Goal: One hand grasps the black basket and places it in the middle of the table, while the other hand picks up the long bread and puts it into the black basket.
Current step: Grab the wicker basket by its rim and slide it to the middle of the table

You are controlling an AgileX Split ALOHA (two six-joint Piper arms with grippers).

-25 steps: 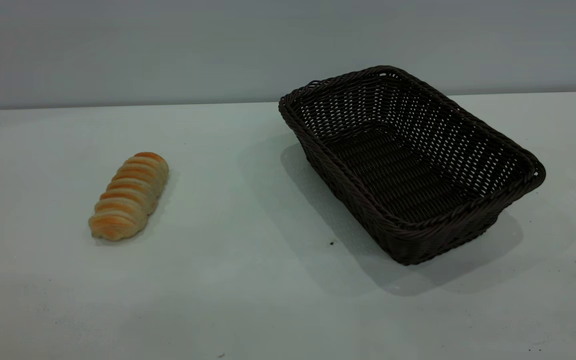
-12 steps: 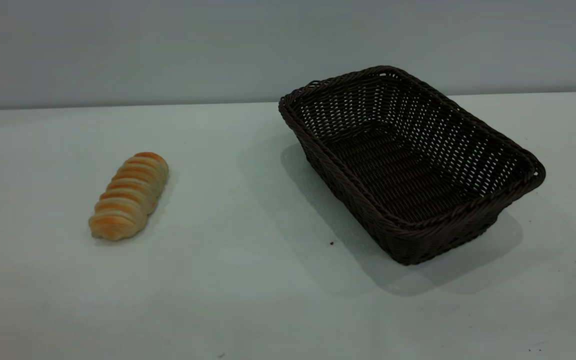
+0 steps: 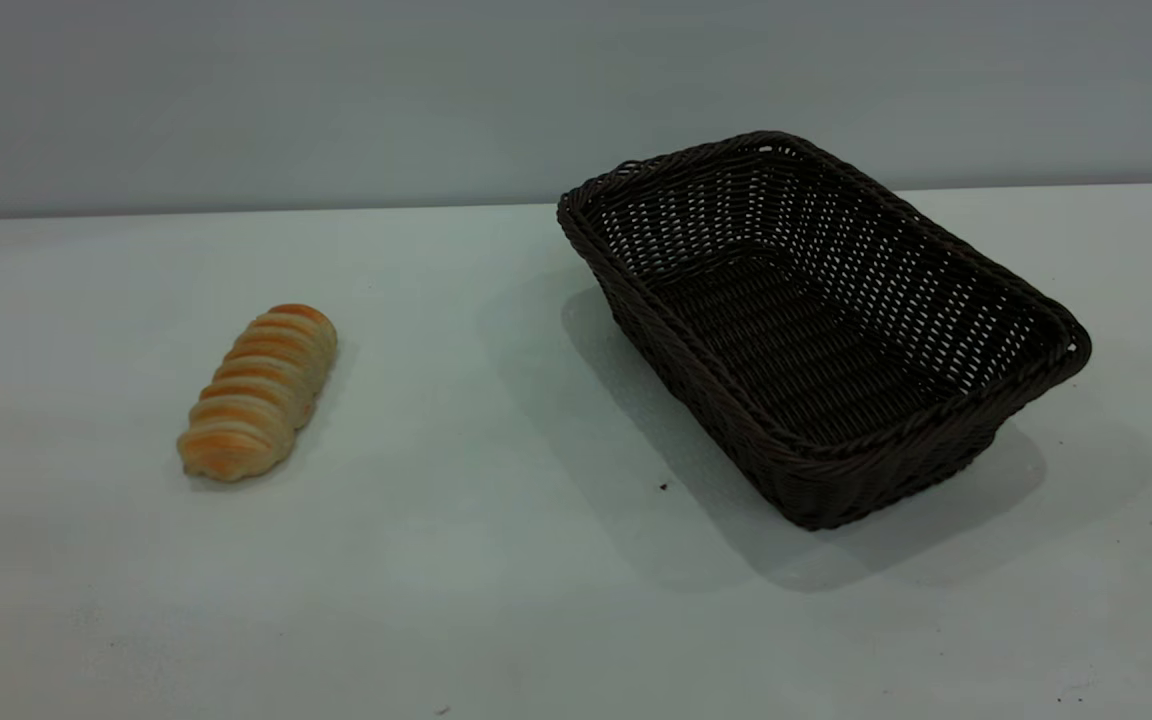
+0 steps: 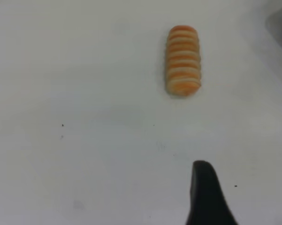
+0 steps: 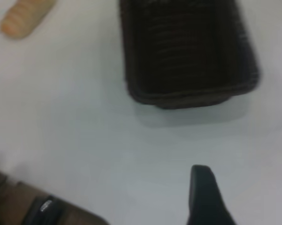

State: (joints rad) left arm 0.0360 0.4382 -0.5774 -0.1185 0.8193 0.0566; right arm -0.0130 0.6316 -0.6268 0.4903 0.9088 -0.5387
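Observation:
The long bread [image 3: 258, 391] lies on the left part of the table [image 3: 496, 560]. The black basket [image 3: 816, 330] stands empty on the right part, set at an angle. Neither gripper shows in the exterior view. In the left wrist view the left gripper [image 4: 246, 183] is open and empty above bare table, with the bread [image 4: 183, 61] some way ahead of one dark finger [image 4: 204, 197]. In the right wrist view the right gripper [image 5: 246, 187] is open and empty, short of the basket [image 5: 187, 51]; the bread [image 5: 26, 18] shows far off.
A grey wall runs behind the table. In the right wrist view the table's edge [image 5: 19, 180] shows, with brown floor and a dark object [image 5: 42, 208] beyond it. A few dark specks [image 3: 663, 487] dot the tabletop between bread and basket.

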